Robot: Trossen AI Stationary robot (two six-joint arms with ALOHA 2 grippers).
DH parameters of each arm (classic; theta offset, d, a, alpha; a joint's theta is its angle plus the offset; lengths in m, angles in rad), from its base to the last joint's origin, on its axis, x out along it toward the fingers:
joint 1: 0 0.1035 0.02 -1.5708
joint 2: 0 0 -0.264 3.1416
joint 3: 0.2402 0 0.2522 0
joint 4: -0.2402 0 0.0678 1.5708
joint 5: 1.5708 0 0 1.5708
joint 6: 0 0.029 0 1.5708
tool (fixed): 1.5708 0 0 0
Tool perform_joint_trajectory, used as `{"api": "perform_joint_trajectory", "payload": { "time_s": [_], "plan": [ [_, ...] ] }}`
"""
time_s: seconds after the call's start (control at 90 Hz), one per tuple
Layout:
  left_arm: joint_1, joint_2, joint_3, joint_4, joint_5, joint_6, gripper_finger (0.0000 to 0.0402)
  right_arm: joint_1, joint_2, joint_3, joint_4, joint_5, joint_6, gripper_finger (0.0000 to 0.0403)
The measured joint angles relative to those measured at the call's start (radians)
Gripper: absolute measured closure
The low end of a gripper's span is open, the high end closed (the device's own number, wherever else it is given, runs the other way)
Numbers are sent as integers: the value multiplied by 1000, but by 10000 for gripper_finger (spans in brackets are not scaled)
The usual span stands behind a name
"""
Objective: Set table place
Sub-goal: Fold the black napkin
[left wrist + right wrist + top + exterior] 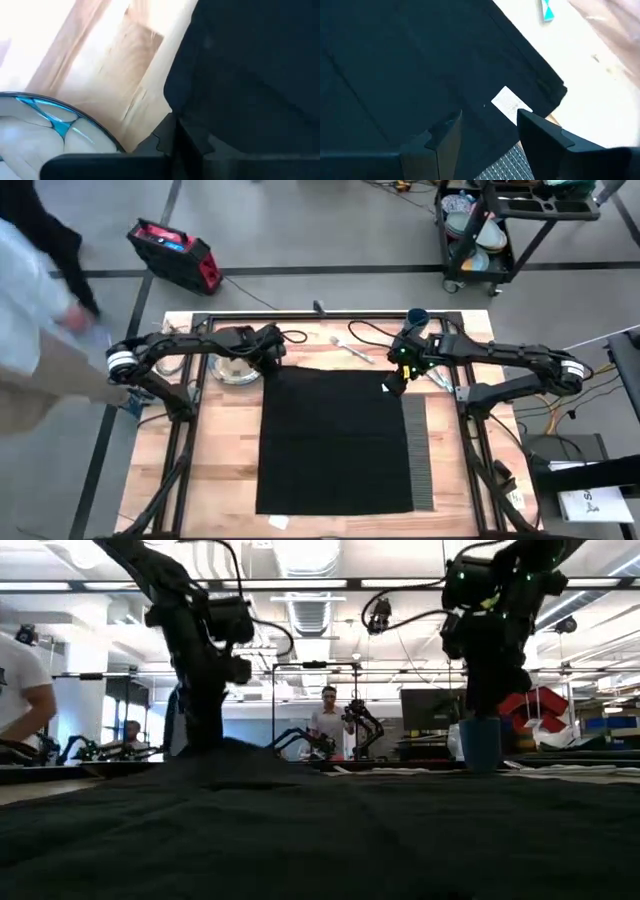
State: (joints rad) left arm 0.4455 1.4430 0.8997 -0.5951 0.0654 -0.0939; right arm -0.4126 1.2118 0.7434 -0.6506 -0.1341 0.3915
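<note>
- High view shows the left gripper (272, 366) reaching in from nine o'clock, low over the far left corner of the black cloth napkin (335, 440); whether its fingers are parted or pinching the cloth cannot be told.
- From three o'clock, the right gripper (393, 383) stretches to the napkin's far right corner, and its wrist view shows the fingers (445, 137) spread apart just above the cloth, beside a small white label (509, 103).
- Spread flat at the middle of the table (225, 470), the napkin covers nearly all of the ribbed placemat (418, 450); only a strip shows along its three o'clock edge.
- A silvery plate (238, 370) sits at ten o'clock, partly hidden under the left arm.
- A dark blue cup (417, 317) stands at one o'clock beyond the right wrist; a piece of cutlery (352, 348) lies near twelve o'clock, its kind unclear.
- Bare wood lies open toward six o'clock on both sides of the napkin, bounded by black rails.
</note>
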Motion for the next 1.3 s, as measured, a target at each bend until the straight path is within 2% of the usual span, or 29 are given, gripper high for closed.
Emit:
{"api": "perform_joint_trajectory", "payload": {
  "time_s": [0.144, 0.422, 0.6, 0.867, 1.111, 1.3],
  "plan": [
    [-12, -14, 1, 3, 5, -21, 401, -38, 49, -30, 62, 30, 15, 229],
    [-20, 37, 1, 3, 8, -24, 402, -114, 185, -37, 174, 81, 36, 229],
    [-20, 44, 1, 2, 8, -22, 402, -158, 246, -37, 201, 82, 29, 229],
    [-20, 44, 0, 1, 7, -9, 402, -180, 300, -38, 208, 22, 2, 229],
    [-19, 45, -14, 0, 4, -8, 401, -180, 295, -39, 209, -7, 1, 229],
    [-19, 44, -30, 2, 3, -9, 401, -179, 295, -49, 215, -46, -1, 257]
  ]
}}
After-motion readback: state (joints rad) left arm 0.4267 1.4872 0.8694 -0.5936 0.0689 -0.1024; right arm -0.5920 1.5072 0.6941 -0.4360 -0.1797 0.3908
